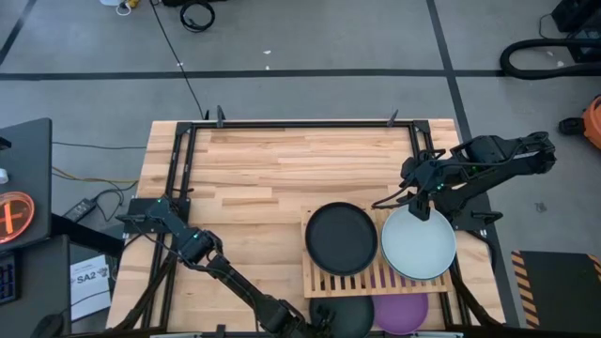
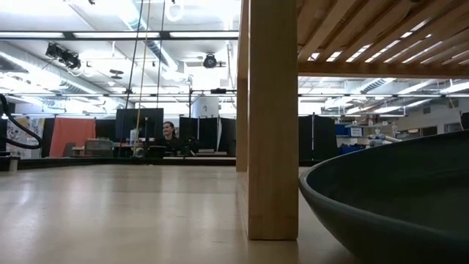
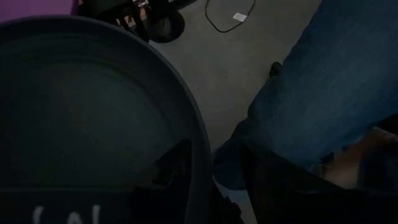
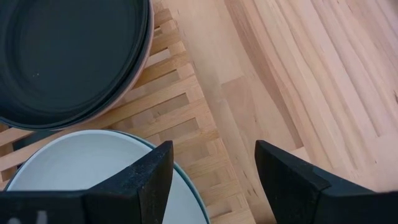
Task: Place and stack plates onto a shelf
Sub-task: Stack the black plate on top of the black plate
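The slatted wooden shelf point(image 1: 376, 272) stands at the table's near right on legs point(image 2: 272, 117). On it lie a black plate point(image 1: 341, 238) and a pale plate point(image 1: 418, 244) with a teal rim showing under it. At the near edge, partly under the shelf, are a dark teal plate point(image 1: 346, 314) and a purple plate point(image 1: 401, 313). My left gripper point(image 1: 317, 319) is part open around the dark teal plate's rim. Over the shelf's far right corner, my right gripper point(image 1: 420, 208) hangs open and holds nothing. My left gripper is around the dark teal plate's rim point(image 3: 200, 149) on the plate's left side. One finger point(image 3: 177, 165) is inside the hollow and the other point(image 3: 270, 183) outside. The fingers slant down from the table's left. Whether the plate is lifted clear cannot be told.
Bare wooden table top point(image 1: 272, 169) stretches to the far and left of the shelf, framed by a black metal rail point(image 1: 300, 123). A person's jeans-clad leg point(image 3: 323, 93) stands close beyond the near edge. Another person point(image 2: 170, 132) sits far off in the room.
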### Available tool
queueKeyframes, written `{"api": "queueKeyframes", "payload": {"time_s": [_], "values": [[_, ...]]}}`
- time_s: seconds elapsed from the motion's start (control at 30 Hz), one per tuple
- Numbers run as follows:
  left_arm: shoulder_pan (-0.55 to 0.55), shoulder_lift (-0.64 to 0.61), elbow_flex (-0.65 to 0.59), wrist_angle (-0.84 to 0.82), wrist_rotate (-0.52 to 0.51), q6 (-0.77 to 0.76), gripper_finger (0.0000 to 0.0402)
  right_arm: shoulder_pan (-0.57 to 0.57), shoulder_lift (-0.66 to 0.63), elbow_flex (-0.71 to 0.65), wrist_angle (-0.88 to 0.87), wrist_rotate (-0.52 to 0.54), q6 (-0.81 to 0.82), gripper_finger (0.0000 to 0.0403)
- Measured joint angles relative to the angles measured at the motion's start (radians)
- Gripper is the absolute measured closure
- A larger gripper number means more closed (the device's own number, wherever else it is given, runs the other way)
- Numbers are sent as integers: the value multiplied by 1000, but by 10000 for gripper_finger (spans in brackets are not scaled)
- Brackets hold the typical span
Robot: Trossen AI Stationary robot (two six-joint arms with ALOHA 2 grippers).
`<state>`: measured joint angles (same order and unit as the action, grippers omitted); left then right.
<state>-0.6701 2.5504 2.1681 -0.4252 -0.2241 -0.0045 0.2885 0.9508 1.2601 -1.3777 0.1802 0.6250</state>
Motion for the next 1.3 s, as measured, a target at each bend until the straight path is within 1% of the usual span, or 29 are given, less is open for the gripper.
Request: {"api": "queueKeyframes", "payload": {"time_s": [0.3, 1.3], "values": [[-3, 0, -1, 5, 7, -9, 260, 0, 0, 0, 0, 0, 8, 171], [-17, 1, -2, 28, -19, -16, 260, 0, 0, 0, 0, 9, 0, 171]]}}
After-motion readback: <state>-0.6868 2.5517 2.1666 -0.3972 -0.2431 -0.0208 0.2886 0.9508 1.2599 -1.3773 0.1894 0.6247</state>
